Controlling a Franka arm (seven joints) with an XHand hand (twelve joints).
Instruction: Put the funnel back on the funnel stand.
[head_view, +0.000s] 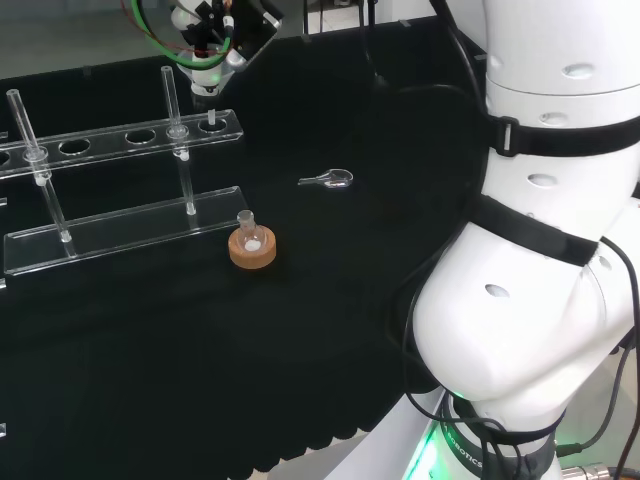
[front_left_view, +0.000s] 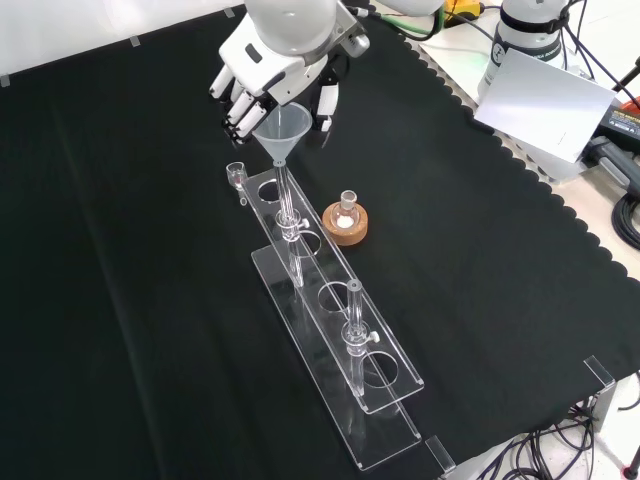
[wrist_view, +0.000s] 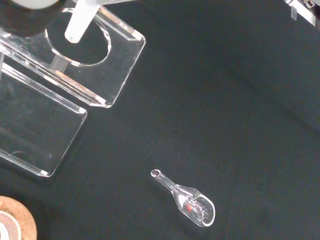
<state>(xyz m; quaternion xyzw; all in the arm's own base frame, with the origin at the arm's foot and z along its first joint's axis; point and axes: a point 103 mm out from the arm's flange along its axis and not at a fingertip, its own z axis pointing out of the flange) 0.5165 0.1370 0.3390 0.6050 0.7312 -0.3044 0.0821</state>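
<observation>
The clear funnel (front_left_view: 283, 124) hangs upright over the far end of the clear funnel stand (front_left_view: 331, 300), held between the curled fingers and thumb of the hand (front_left_view: 268, 72). In the front view its stem is still above the end hole of the upper shelf. In the head view the hand (head_view: 214, 38) is at the top, with the funnel (head_view: 207, 86) under it above the right-hand end hole of the stand (head_view: 120, 142). The wrist view shows the white stem of the funnel (wrist_view: 80, 22) over the round end hole of the stand (wrist_view: 102, 65).
A small flask on a cork ring (front_left_view: 346, 221) (head_view: 252, 246) stands right beside the stand. A glass scoop (head_view: 331, 180) (wrist_view: 190, 201) lies on the cloth past the stand's end. Two upright posts rise from the stand's shelf.
</observation>
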